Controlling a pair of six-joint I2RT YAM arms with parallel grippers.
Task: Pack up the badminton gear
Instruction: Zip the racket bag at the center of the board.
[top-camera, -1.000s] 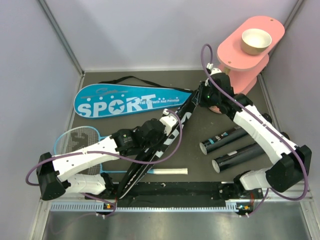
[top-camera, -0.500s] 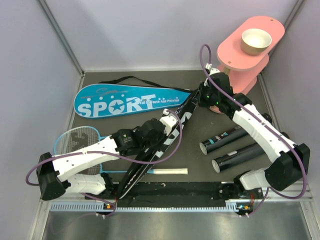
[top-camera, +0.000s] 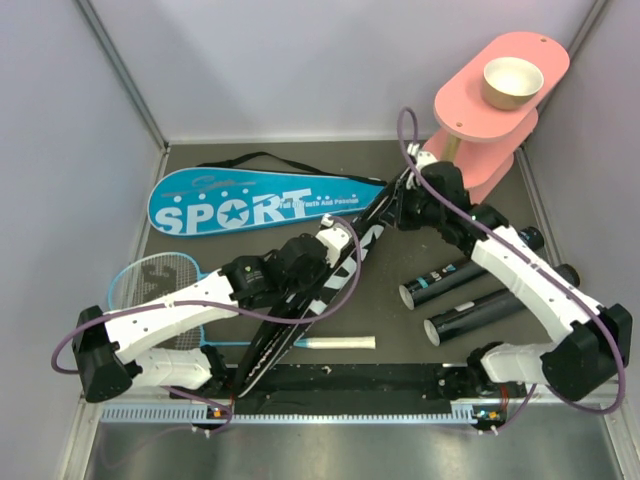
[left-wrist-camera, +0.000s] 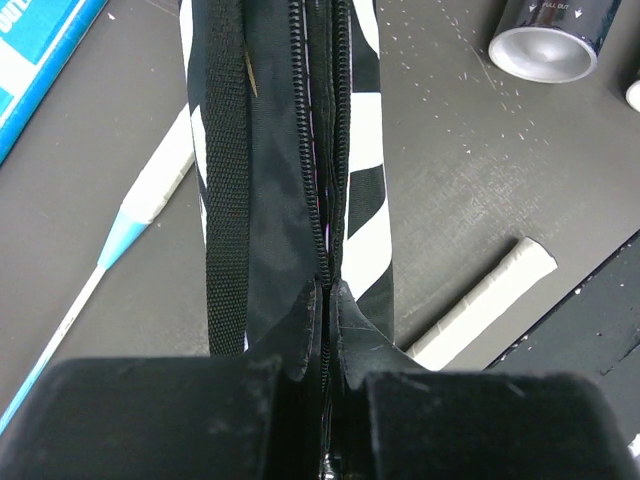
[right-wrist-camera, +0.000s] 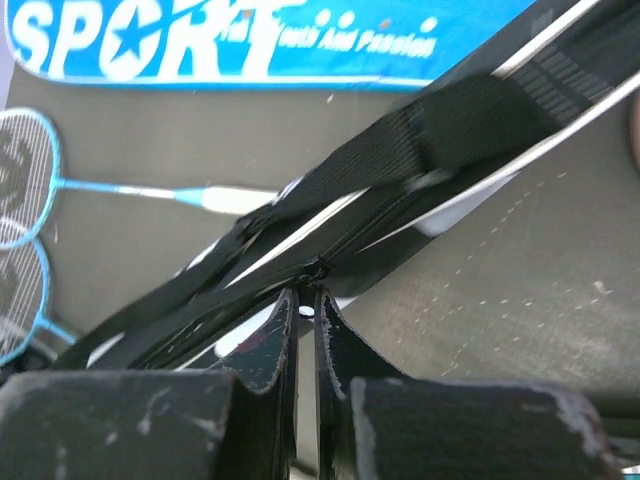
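Tension explains the pose: the black bag (top-camera: 340, 285) is held slantwise above the table (top-camera: 400, 330), left gripper (left-wrist-camera: 325, 300) clamped on its zipper seam (left-wrist-camera: 318, 150) as an anchor, right gripper (right-wrist-camera: 302, 300) pinched together, seemingly on the zipper pull (right-wrist-camera: 318, 268), ready to slide it.

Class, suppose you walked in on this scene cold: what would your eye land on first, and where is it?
The black racket bag stands out, stretched diagonally across the middle, with the left gripper and right gripper both pinched shut on its zip edge. Next come the blue SPORT bag lying flat at the far left and the pink stand in the far right corner, a tan bowl on its top tier.
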